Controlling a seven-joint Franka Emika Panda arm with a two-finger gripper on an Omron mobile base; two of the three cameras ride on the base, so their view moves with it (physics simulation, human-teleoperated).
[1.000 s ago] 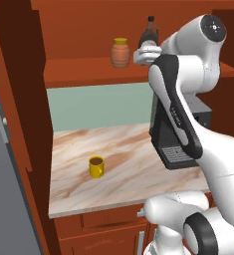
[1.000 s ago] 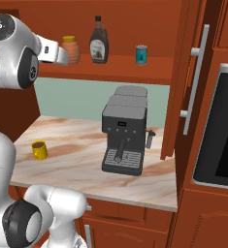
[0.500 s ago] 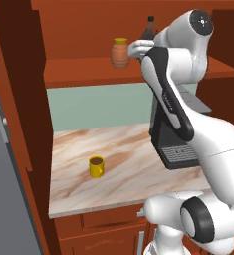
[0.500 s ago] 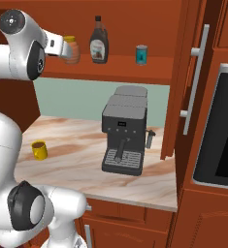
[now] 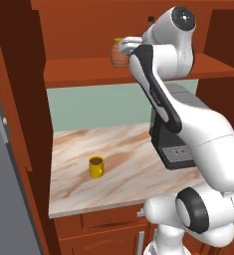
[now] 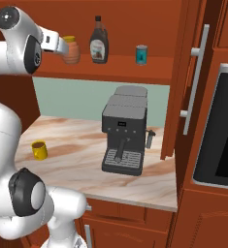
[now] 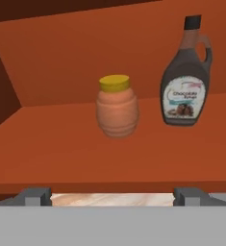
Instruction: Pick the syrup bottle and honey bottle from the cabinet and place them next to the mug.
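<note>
The honey bottle (image 7: 117, 106), squat and orange-brown with a yellow lid, stands on the cabinet shelf (image 7: 61, 153). The tall dark syrup bottle (image 7: 186, 77) stands to its right. My gripper (image 7: 112, 196) is open at the shelf's front edge, facing the honey bottle and apart from it. From the right base view, the gripper (image 6: 62, 46) hangs just left of the honey bottle (image 6: 71, 50), with the syrup bottle (image 6: 99, 47) beyond. In the left base view the hand (image 5: 124, 47) partly hides the honey bottle (image 5: 117, 55). The yellow mug (image 5: 96, 166) sits on the counter below.
A small teal can (image 6: 141, 54) stands on the shelf right of the syrup bottle. A dark coffee machine (image 6: 125, 130) occupies the counter's right half. The open cabinet door with its long handle (image 6: 195, 82) stands at the right. Marble counter (image 5: 123, 174) surrounds the mug.
The arm has moved its hand forward and a little up, toward the honey bottle, with its elbow rising. The jaws stayed open.
</note>
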